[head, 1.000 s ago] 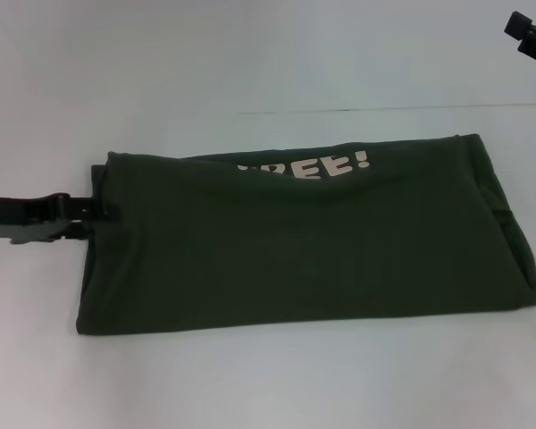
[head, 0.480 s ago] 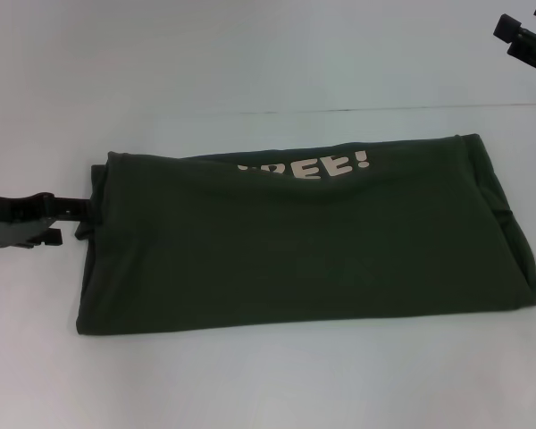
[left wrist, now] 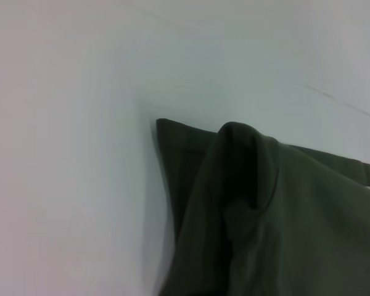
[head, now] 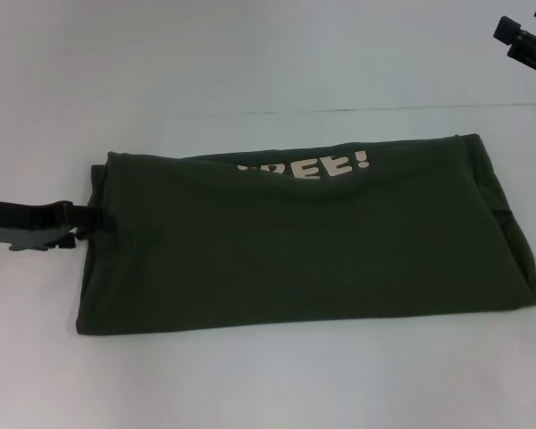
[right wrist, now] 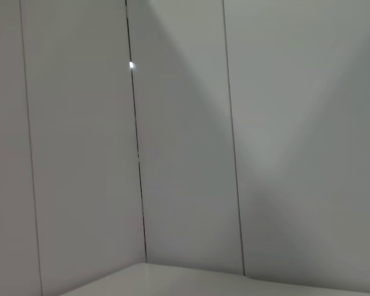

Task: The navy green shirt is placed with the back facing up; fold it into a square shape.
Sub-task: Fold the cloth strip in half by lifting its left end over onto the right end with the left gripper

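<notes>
"Where's the navy green shirt [head: 304, 241]?"
"Mid-bench, a limp, light long band. The left tool [head: 96, 214] meets its left end; its grip's unclear. Pinch every layer at that end."

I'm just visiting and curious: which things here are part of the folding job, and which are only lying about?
Part of the job:
- navy green shirt, folded to a long band
- left gripper, at the shirt's left edge

Not in use:
- right gripper, raised at far right
- white table
</notes>
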`<move>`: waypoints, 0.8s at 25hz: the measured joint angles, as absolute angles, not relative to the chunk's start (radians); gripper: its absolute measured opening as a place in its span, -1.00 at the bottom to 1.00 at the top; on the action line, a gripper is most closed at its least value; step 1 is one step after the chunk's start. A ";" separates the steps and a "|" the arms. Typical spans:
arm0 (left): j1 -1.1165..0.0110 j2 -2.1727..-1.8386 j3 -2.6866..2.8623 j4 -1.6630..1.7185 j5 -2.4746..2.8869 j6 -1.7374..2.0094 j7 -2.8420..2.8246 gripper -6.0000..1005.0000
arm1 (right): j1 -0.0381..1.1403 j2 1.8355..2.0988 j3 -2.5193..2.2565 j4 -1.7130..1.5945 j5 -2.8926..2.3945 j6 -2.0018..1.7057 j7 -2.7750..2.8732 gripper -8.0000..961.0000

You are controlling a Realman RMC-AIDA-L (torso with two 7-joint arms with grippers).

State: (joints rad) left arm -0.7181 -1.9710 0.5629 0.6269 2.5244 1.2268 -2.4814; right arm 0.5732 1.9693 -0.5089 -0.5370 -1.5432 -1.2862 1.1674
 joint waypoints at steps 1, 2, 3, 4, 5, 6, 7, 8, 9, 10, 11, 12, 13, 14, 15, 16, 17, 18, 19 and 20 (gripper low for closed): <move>-0.718 -1.973 0.565 0.625 2.523 1.222 -2.480 0.69 | 0.573 1.969 -0.511 -0.537 -1.543 -1.284 1.167 0.72; -0.719 -1.975 0.568 0.621 2.521 1.214 -2.475 0.69 | 0.573 1.969 -0.513 -0.537 -1.543 -1.283 1.167 0.72; -0.721 -1.977 0.571 0.617 2.520 1.206 -2.473 0.69 | 0.573 1.969 -0.514 -0.537 -1.543 -1.283 1.167 0.72; -0.722 -1.978 0.574 0.613 2.520 1.199 -2.473 0.69 | 0.573 1.969 -0.515 -0.538 -1.543 -1.283 1.167 0.72; -0.723 -1.980 0.577 0.609 2.522 1.191 -2.473 0.69 | 0.573 1.969 -0.515 -0.539 -1.543 -1.283 1.167 0.72; -0.724 -1.981 0.579 0.606 2.524 1.183 -2.473 0.69 | 0.572 1.968 -0.515 -0.539 -1.543 -1.284 1.167 0.72; -0.724 -1.981 0.579 0.604 2.524 1.178 -2.473 0.69 | 0.572 1.968 -0.515 -0.540 -1.543 -1.286 1.167 0.72; -0.724 -1.983 0.580 0.600 2.526 1.169 -2.473 0.69 | 0.572 1.968 -0.515 -0.540 -1.543 -1.287 1.167 0.72; -0.724 -1.984 0.580 0.597 2.526 1.163 -2.473 0.69 | 0.572 1.968 -0.515 -0.540 -1.543 -1.288 1.167 0.72; -0.724 -1.984 0.580 0.594 2.526 1.159 -2.472 0.69 | 0.572 1.967 -0.515 -0.541 -1.543 -1.288 1.167 0.72; -0.723 -1.985 0.580 0.592 2.526 1.155 -2.472 0.69 | 0.572 1.966 -0.515 -0.541 -1.543 -1.288 1.167 0.72; -0.722 -1.985 0.580 0.591 2.527 1.151 -2.472 0.69 | 0.572 1.966 -0.515 -0.541 -1.543 -1.288 1.167 0.72; -0.720 -1.986 0.580 0.591 2.527 1.147 -2.472 0.69 | 0.573 1.965 -0.516 -0.541 -1.543 -1.289 1.167 0.72; -0.718 -1.988 0.580 0.591 2.527 1.141 -2.472 0.69 | 0.573 1.964 -0.516 -0.541 -1.543 -1.289 1.167 0.72; -0.716 -1.990 0.580 0.590 2.527 1.136 -2.472 0.69 | 0.573 1.962 -0.517 -0.541 -1.543 -1.289 1.167 0.72; -0.715 -1.991 0.580 0.590 2.527 1.133 -2.472 0.69 | 0.573 1.962 -0.518 -0.541 -1.543 -1.288 1.167 0.72; -0.714 -1.992 0.580 0.588 2.527 1.129 -2.472 0.69 | 0.573 1.961 -0.519 -0.541 -1.543 -1.288 1.167 0.72; -0.714 -1.992 0.580 0.586 2.527 1.128 -2.471 0.69 | 0.573 1.961 -0.519 -0.541 -1.543 -1.288 1.167 0.72; -0.714 -1.993 0.580 0.583 2.527 1.128 -2.471 0.69 | 0.574 1.960 -0.520 -0.541 -1.543 -1.288 1.167 0.72; -0.714 -1.993 0.580 0.581 2.528 1.128 -2.470 0.69 | 0.574 1.960 -0.520 -0.542 -1.543 -1.288 1.167 0.72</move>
